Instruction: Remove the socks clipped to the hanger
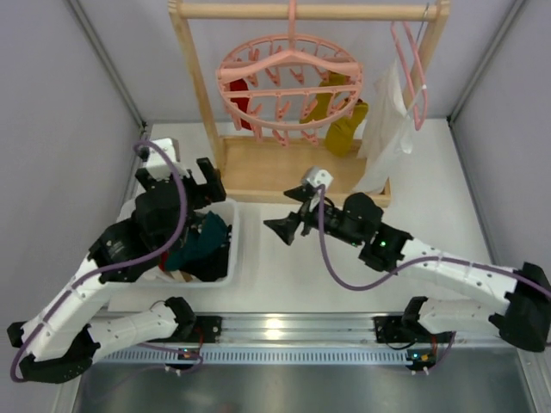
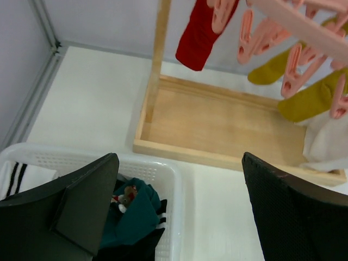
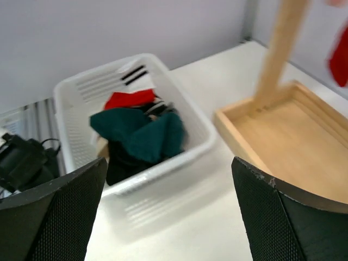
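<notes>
The round pink hanger hangs by its hook from the top rail of the wooden rack. A red sock is clipped on its left side and the mustard socks on its right. Other socks, teal and red, already lie in the white basket on the counter.

The left fingers are spread wide above the basket and grip nothing. The right fingers are also wide apart and empty, well above the counter between basket and rack.

The main risk looks to be the hanger itself. It dangles freely, so a sideways tug on a sock would likely swing the whole ring, or lift its hook off the rail, rather than release the clip. A grip placed too high could close on a pink clip instead of fabric.

The mustard socks sit just beside the white cloth — the right fingers could pinch that by mistake. A reach for the red sock passes close to the rack's upright post, which an arm could knock. A sock let go early would probably land in the rack's wooden tray — not the basket.
</notes>
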`<action>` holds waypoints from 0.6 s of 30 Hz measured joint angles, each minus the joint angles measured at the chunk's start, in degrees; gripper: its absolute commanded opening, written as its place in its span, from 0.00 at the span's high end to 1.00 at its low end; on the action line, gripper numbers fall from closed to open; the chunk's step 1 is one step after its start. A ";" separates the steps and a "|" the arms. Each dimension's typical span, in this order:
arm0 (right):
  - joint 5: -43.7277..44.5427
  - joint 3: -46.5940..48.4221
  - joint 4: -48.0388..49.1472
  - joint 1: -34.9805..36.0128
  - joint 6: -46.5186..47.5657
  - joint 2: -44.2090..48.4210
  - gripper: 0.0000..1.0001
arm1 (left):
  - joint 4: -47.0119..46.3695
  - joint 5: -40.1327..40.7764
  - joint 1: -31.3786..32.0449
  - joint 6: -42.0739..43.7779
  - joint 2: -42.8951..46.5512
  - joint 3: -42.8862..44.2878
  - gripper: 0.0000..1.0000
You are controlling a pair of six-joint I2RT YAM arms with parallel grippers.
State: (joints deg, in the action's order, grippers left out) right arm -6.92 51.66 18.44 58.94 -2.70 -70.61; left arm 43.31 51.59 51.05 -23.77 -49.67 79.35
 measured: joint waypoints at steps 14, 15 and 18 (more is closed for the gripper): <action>7.72 -13.77 -15.50 -25.64 -6.27 23.32 0.11 | -12.04 -17.70 -0.74 -2.03 -8.72 -8.39 0.02; 7.04 -13.77 -15.82 -27.21 -6.56 23.26 0.11 | -12.48 -19.06 -0.76 -2.12 -9.18 -7.43 0.02; 4.72 -13.77 -15.67 -30.18 -7.45 22.43 0.14 | -13.77 -22.14 -0.76 -2.69 -10.69 -4.42 0.02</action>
State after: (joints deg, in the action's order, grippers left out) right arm -2.20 37.89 2.76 28.75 -10.15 -48.18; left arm 29.54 29.45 50.28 -26.46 -60.36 74.94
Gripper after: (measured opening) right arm 0.876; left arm 0.985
